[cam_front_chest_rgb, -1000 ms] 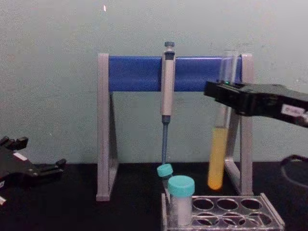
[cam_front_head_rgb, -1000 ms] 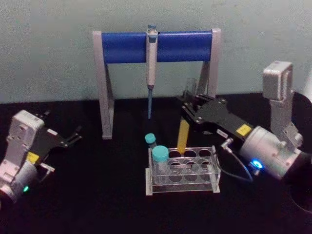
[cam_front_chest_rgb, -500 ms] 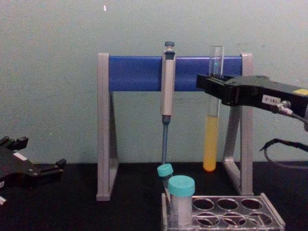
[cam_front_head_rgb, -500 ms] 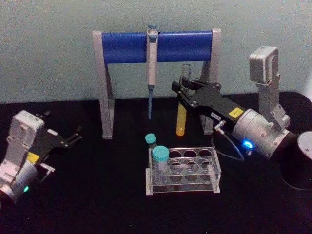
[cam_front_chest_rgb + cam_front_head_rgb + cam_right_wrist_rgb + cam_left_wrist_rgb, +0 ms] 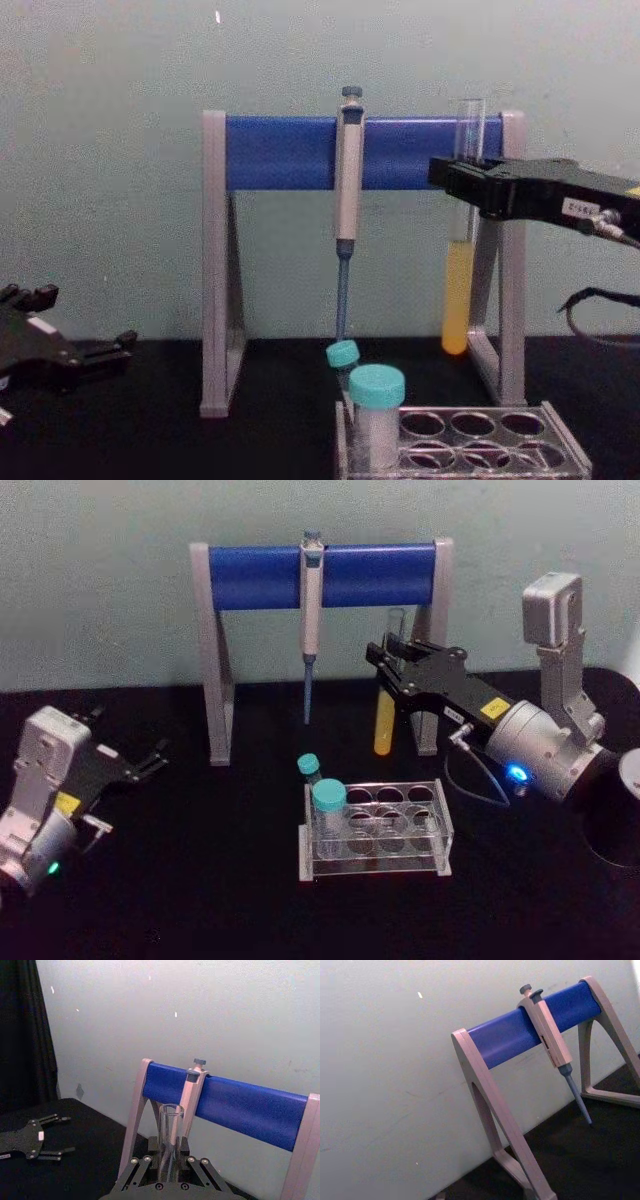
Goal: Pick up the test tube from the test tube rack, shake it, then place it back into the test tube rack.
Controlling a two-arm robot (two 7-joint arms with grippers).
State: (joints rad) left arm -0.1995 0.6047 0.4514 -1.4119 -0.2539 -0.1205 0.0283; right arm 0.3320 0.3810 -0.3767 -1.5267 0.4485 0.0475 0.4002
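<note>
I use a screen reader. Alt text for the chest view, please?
The right gripper holds the test tube upright in the air beyond the rack, yellow liquid in its lower part. A pipette hangs on the blue stand behind; a teal-capped vial stands in the rack; the left gripper rests low at left.

Test tube, centre right of chest view, is showing as clear glossy glass. Test tube rack, lower centre, is looking like clear shiny plastic. Vial cap is reading as smooth teal plastic. Pipette stand is showing matt grey legs and a satin blue bar. Worktop is looking matt black.
</note>
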